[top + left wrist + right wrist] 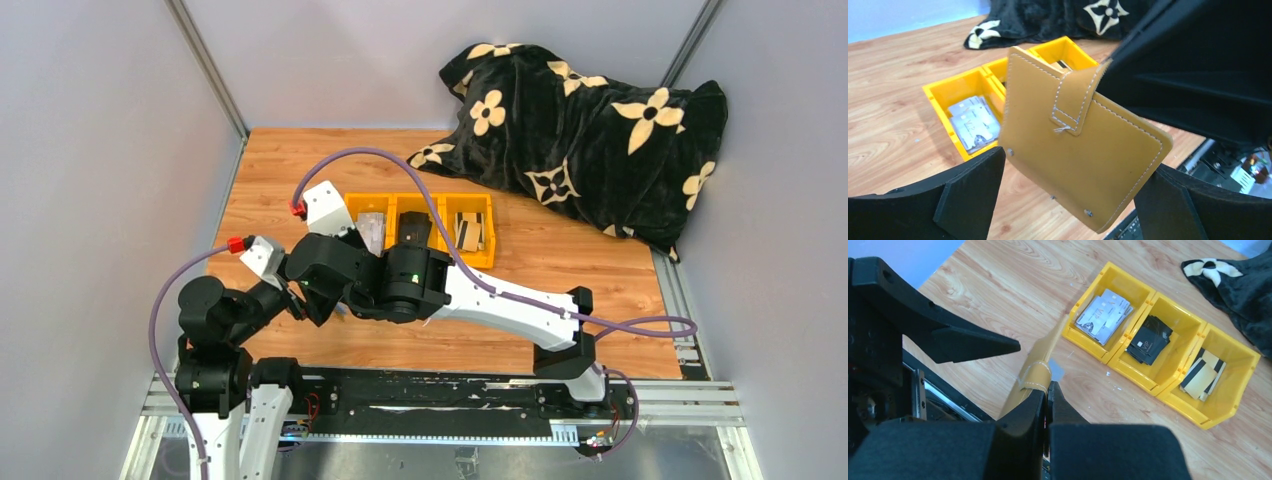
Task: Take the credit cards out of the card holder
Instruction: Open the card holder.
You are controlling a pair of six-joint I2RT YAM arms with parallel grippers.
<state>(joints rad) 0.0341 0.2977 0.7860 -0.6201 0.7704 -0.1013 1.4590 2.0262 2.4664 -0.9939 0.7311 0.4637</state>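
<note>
The card holder (1083,150) is a mustard-yellow wallet with white stitching and a strap, held in the air above the wood. My right gripper (1048,390) is shut on its strap edge and shows as a black mass in the left wrist view (1108,67). A grey-blue sliver (1056,371) shows at the fingertips; I cannot tell whether it is a card or the inner face. My left gripper (1070,200) is open, one finger on each side of the holder's lower part, not pressing it. Pale credit cards (1104,315) lie in the tray's left compartment. In the top view both arms hide the holder.
A yellow three-compartment tray (420,197) stands mid-table; it also shows in the wrist views (943,95) (1088,346). Black cards (1150,340) fill its middle bin and cream and black cards (1200,372) its right bin. A black flowered blanket (590,130) lies at the back right.
</note>
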